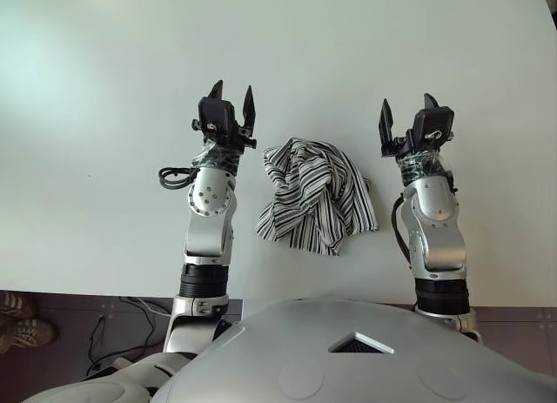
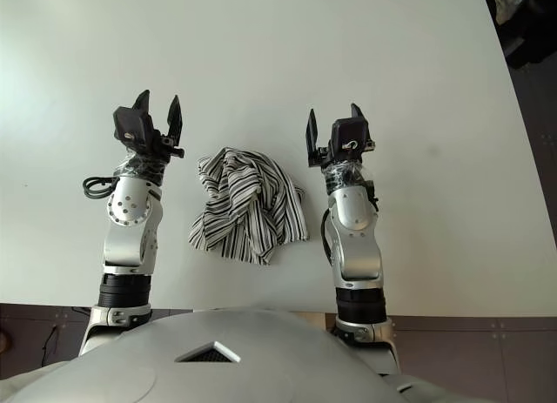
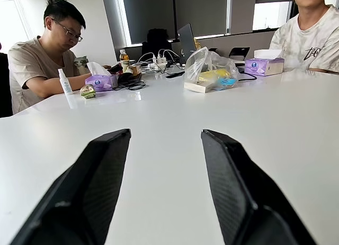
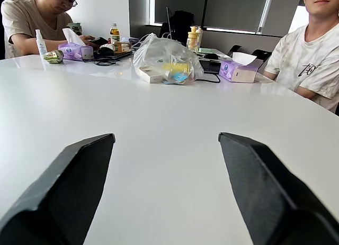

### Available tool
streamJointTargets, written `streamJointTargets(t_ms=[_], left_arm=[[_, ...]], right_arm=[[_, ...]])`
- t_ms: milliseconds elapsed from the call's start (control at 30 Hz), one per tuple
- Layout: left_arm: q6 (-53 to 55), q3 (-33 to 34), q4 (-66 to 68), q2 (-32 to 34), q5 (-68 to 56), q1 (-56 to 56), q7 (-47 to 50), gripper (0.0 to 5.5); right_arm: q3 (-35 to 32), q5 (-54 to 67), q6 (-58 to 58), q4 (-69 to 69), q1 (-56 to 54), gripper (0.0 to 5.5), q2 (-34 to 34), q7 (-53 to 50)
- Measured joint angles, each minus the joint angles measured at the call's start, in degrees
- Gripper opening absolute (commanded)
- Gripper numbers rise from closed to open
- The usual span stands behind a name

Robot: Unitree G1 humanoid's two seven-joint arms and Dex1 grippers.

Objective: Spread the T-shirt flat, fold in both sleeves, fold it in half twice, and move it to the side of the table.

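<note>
Crumpled by the near edge of the white surface (image 1: 104,90), the striped T-shirt (image 1: 318,194) lies between the two hands, touching neither. Both the left hand (image 1: 233,94) and the right hand (image 1: 406,107) have fingers spread, holding nothing. Far across sit a plastic bag (image 4: 167,60), a tissue box (image 4: 238,70) and a bottle (image 4: 114,32).

Crumpled T-shirt (image 2: 248,207) between left hand (image 2: 160,100), right hand (image 2: 332,114)

The T-shirt (image 1: 318,194) lay on the table (image 1: 130,72), near the robot's edge. The left gripper (image 1: 233,88) stood just left of it and the right gripper (image 1: 406,101) just right, neither touching it.
</note>
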Motion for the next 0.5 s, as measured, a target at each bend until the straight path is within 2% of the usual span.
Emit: streamJointTargets(t_ms=[267, 500], left_arm=[[3.63, -2.89, -2.66, 1.19, -0.25, 0.99, -4.13, 2.47], [16.93, -3.68, -20.52, 15.16, -9.39, 7.46, -22.3, 2.47]], right_arm=[[0.86, 1.84, 1.3, -3.27, -0.02, 3.62, -3.51, 7.07], [-1.23, 15.76, 12.6, -19.94, 8.79, 3.62, -19.9, 28.0]])
